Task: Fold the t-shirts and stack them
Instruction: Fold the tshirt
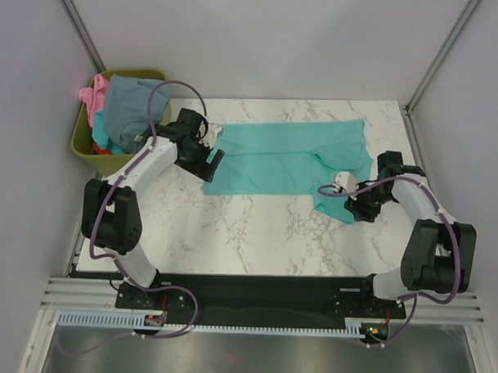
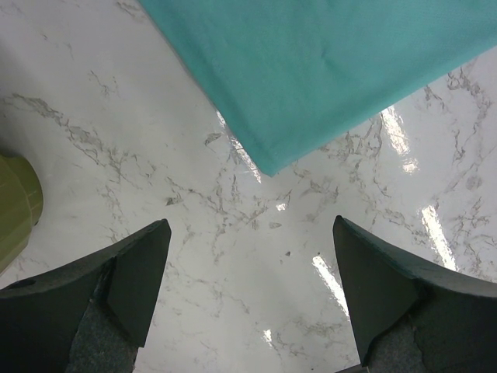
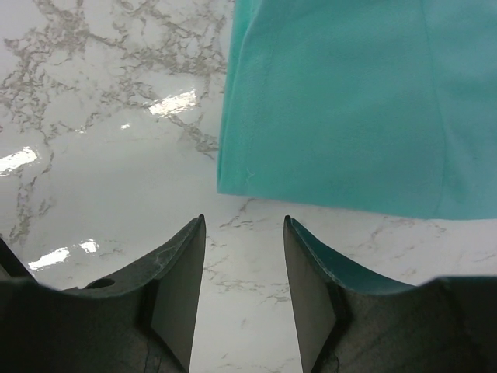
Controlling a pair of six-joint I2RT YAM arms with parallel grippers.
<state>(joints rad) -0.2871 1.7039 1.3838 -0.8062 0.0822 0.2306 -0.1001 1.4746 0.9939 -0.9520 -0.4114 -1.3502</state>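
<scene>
The teal t-shirt lies spread flat across the far middle of the marble table. My left gripper is open and empty just off the shirt's near left corner, over bare marble. My right gripper is open and empty beside the shirt's near right corner; that corner lies just ahead of the fingertips. A grey-blue t-shirt and a pink t-shirt are heaped in the bin. A red-orange shirt can be made out there too.
The olive-green bin stands off the table's far left corner, close behind my left arm; its edge shows in the left wrist view. Grey walls close in the table on three sides.
</scene>
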